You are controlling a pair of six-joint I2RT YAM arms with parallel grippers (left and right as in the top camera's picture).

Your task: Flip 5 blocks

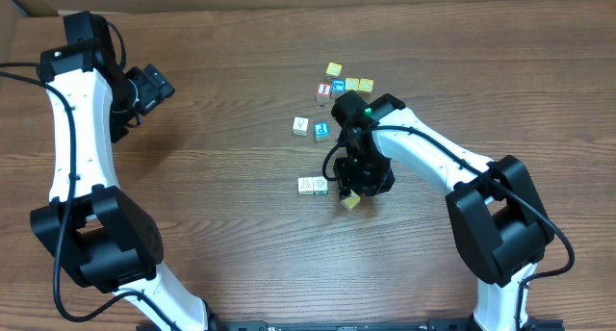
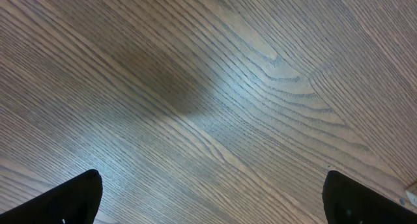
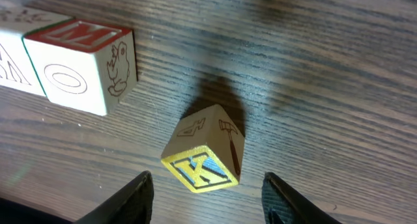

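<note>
A wooden block [image 3: 205, 152] with a yellow-and-blue K face lies on the table between my right gripper's [image 3: 207, 185] fingers, with a gap on each side. That gripper is open and holds nothing. In the overhead view the same block [image 1: 350, 200] peeks out below the right gripper [image 1: 354, 189]. Two white blocks [image 1: 312, 185] sit side by side just to its left; the nearer one [image 3: 81, 64] has a red letter on one side and a duck on another. A white block [image 1: 301, 125] and a blue one [image 1: 321, 131] lie further back. My left gripper [image 1: 154, 89] is far left, open [image 2: 212, 185] over bare wood.
A cluster of cubes lies at the back: a red-topped one [image 1: 324, 89], a blue one [image 1: 339, 85], two yellow ones [image 1: 359, 84] and a single yellow one [image 1: 333, 69]. The right arm [image 1: 433, 153] reaches in from the right over the table.
</note>
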